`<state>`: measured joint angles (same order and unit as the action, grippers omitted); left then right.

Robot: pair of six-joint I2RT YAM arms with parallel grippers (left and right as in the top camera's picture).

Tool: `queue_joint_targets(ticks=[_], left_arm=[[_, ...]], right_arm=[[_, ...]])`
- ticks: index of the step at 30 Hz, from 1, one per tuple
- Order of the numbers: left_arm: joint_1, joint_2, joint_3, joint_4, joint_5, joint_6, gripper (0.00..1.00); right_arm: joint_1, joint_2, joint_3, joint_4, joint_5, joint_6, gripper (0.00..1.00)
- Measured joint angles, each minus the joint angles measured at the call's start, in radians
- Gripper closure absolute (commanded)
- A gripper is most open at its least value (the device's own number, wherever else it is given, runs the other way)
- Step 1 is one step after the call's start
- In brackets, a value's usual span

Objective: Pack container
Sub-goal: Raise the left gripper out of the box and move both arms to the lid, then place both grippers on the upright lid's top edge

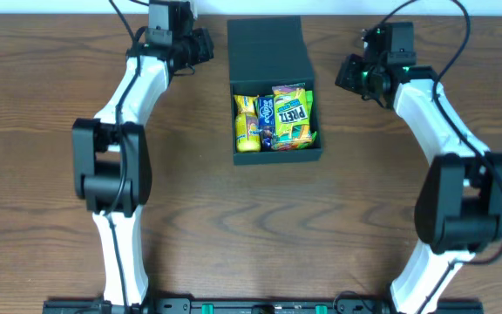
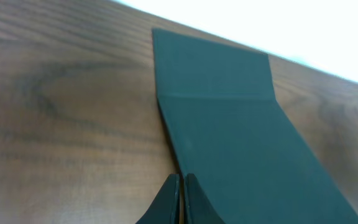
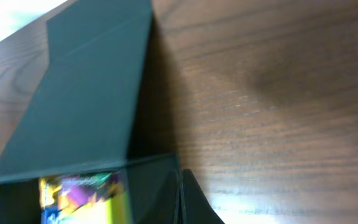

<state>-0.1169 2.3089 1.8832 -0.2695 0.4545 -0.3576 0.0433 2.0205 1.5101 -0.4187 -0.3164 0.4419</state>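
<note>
Overhead shows snack packets point(image 1: 274, 117) in container point(image 1: 277, 158); left wrist only lid point(image 2: 229, 124)

Robotics lab bench, bare wood-grain table point(image 1: 42, 244), white-and-black left arm point(image 1: 120, 157) and right arm point(image 1: 451, 174) rising from a black rail point(image 1: 251, 307), loose black cables point(image 1: 468, 26), plain white backdrop point(image 2: 291, 25) beyond the left gripper point(image 2: 182, 186).
</note>
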Motion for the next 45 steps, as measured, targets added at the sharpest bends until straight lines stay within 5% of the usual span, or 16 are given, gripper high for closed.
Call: queue_joint_targets(ticks=[6,13,45], left_arm=[[0.038,0.171,0.182,-0.074,0.096,-0.085,0.95],[0.047,0.238,0.195,-0.091,0.192,-0.160,0.94],[0.014,0.240,0.233,-0.089,0.383,-0.181,0.94]], right_arm=[[-0.039,0.198,0.109,0.042,-0.139,0.061,0.98],[-0.039,0.346,0.278,0.037,-0.240,0.105,0.98],[-0.006,0.460,0.329,0.412,-0.530,0.254,0.98]])
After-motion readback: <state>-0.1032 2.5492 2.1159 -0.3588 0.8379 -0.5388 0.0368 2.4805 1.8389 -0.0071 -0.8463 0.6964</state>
